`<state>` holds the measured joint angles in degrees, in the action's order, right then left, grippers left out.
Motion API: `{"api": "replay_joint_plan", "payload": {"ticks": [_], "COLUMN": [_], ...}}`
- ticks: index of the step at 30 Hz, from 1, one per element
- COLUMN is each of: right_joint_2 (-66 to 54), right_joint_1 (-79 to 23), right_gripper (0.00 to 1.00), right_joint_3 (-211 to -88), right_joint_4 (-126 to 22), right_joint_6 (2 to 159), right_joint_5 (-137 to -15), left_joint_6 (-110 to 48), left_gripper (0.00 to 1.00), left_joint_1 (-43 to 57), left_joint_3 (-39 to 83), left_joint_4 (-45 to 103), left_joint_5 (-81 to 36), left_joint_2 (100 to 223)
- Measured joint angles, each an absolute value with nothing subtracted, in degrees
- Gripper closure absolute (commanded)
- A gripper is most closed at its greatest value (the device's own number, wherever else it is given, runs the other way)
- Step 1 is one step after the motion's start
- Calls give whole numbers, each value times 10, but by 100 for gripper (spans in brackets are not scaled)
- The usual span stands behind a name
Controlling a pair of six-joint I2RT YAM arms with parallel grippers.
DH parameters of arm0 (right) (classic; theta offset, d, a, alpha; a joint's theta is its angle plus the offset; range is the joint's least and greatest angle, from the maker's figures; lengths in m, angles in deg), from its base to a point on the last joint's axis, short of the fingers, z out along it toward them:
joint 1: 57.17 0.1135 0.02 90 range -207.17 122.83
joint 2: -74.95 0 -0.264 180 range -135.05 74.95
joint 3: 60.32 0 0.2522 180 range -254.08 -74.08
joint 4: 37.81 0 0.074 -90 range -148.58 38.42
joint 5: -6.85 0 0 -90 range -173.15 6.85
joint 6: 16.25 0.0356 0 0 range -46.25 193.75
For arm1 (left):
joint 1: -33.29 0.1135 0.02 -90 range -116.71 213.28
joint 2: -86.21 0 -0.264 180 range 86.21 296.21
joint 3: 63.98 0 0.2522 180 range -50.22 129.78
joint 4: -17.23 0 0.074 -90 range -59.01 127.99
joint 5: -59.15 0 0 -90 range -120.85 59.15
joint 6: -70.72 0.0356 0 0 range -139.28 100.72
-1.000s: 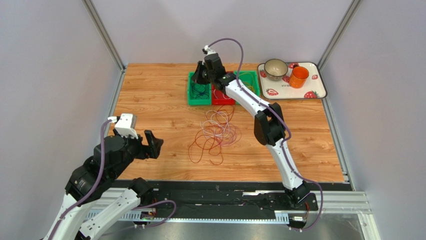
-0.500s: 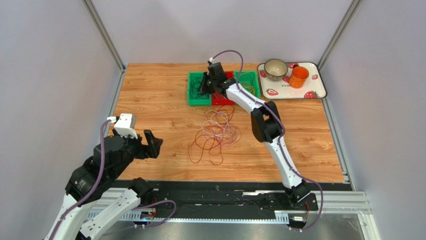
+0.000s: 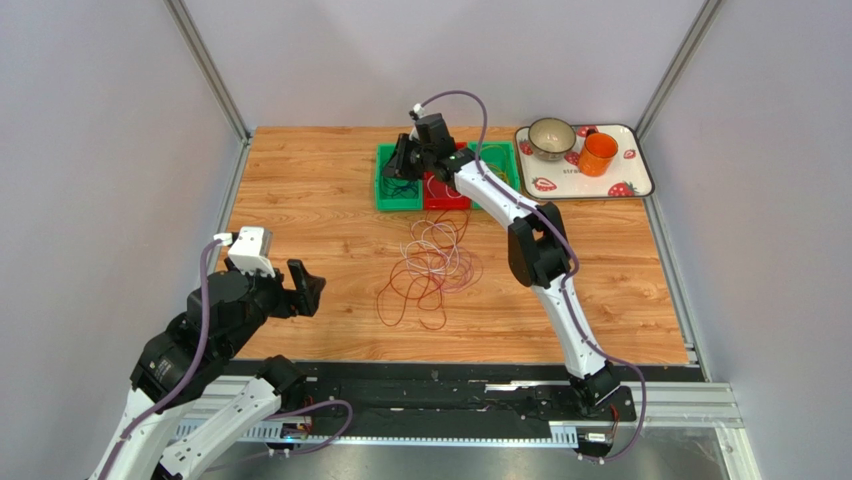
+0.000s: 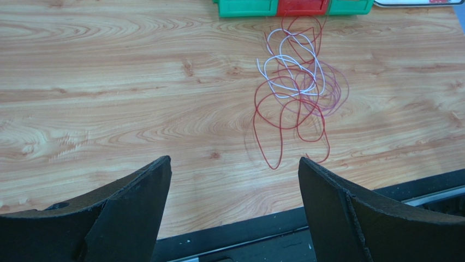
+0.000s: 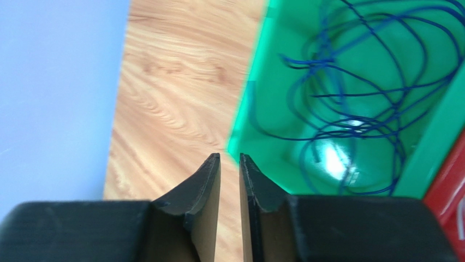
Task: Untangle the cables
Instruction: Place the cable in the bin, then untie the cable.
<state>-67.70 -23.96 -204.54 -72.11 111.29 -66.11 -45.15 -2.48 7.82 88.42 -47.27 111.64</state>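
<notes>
One dark-blue wire cable (image 5: 299, 63) lies in the green plastic bin (image 5: 256, 71); right gripper (image 5: 230, 158), pinched a second ago, now slightly parted, empty. The red-white-purple cable tangle (image 4: 289, 103) remains on the wooden table (image 4: 109, 82); left gripper (image 4: 234, 164) spread wide.

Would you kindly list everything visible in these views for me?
Loose cables: one tangle, red, white and purple, mid-table.
Binned cables: several loops, blue, in left green bin.
Bins: three, green-red-green, far edge, side by side.
Tray: one, white with strawberries, far right.
Bowl: one, beige, on tray.
Cup: one, orange, on tray.
Table: one, wood.
Left claw: one, black, open, near left.
Right claw: one, black, barely parted, at left green bin's corner.
</notes>
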Motion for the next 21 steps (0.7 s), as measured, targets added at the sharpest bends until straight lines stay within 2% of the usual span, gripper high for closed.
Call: {"api": "replay_joint_plan", "payload": {"ticks": [6, 13, 21], "right_joint_2": [-580, -418, -276], "right_joint_1": [-234, -232, -232], "right_gripper": [72, 72, 59], "right_joint_3": [-2013, -1880, -1676], "right_joint_4": [-722, -728, -786], "right_joint_6": [1107, 1084, 1047], "right_joint_5": [-651, -663, -713], "left_joint_6": [-451, -451, -481], "left_gripper": [1, 1, 3], "left_joint_1": [-23, -15, -15], "left_joint_3": [78, 78, 63], "left_joint_4": [884, 884, 849], "left_joint_5": [-473, -465, -439], "left_joint_2": [1119, 1155, 1229]}}
